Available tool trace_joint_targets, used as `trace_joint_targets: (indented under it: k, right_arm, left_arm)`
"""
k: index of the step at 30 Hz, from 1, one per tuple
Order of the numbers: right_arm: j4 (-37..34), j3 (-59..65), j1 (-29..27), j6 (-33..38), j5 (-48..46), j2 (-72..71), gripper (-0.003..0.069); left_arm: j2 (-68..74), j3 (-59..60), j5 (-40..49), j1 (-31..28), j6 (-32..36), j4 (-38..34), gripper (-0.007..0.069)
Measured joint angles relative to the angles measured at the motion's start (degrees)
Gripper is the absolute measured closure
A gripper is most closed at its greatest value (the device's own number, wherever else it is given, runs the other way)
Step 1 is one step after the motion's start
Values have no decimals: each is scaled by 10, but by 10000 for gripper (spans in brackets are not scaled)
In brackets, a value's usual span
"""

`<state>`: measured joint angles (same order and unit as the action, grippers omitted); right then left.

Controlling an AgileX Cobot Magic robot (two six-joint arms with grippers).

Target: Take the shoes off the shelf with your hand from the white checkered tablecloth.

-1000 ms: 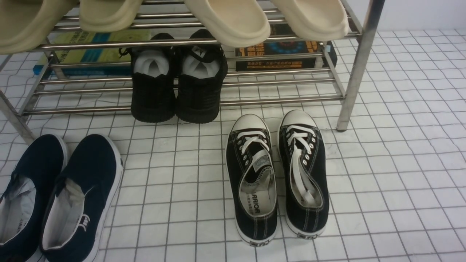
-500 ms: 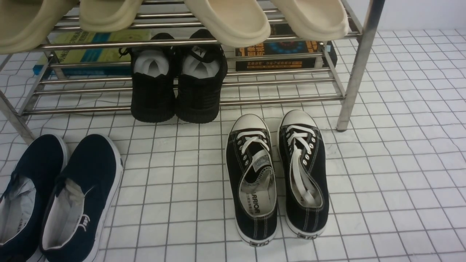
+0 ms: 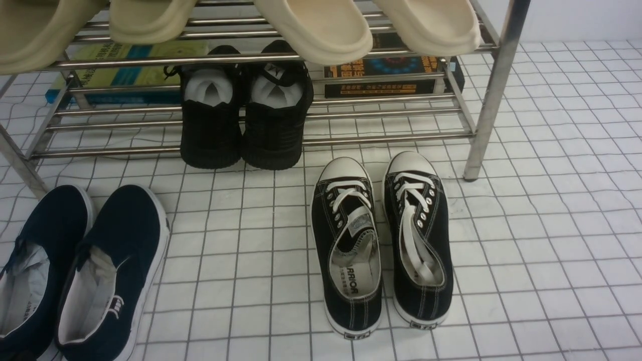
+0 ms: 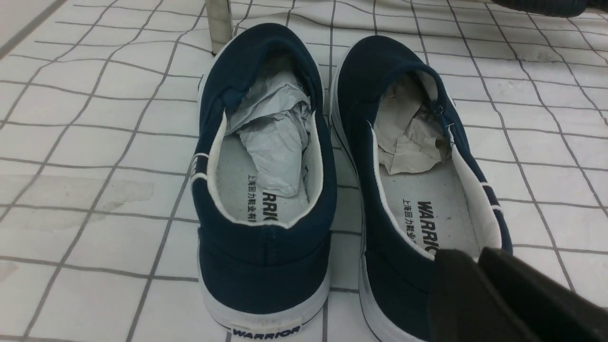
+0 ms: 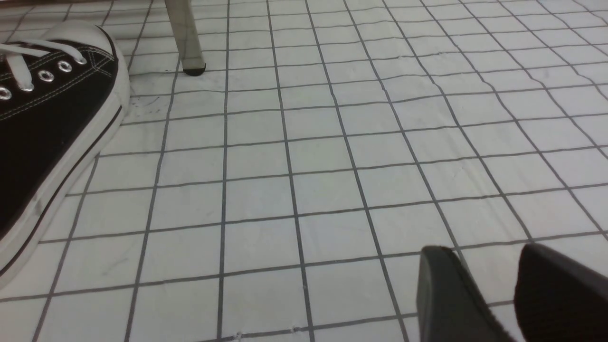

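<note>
Navy shoes [image 3: 80, 271] sit on the checkered tablecloth [image 3: 526, 240], near left. Left gripper [image 4: 479, 270] fingers nearly together, holding nothing. Right gripper [image 5: 489, 280] apart.

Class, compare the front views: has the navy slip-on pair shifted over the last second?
No. The navy slip-on pair sits in the same spot on the checkered tablecloth, its toes equally near the chrome rack leg in all three front views.

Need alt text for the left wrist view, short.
Pair of navy slip-on shoes stuffed with crumpled paper, heels toward the camera, side by side on the white checkered tablecloth; the black left gripper fills the near corner.
</note>
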<state>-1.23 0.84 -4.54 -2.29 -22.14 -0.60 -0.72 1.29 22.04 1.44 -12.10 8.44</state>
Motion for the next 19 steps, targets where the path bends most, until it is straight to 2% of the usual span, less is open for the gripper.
trace_joint_targets:
  k: [19]
  right_arm:
    - [0,0,0,0,0,0,420]
  left_arm:
    - [0,0,0,0,0,0,521]
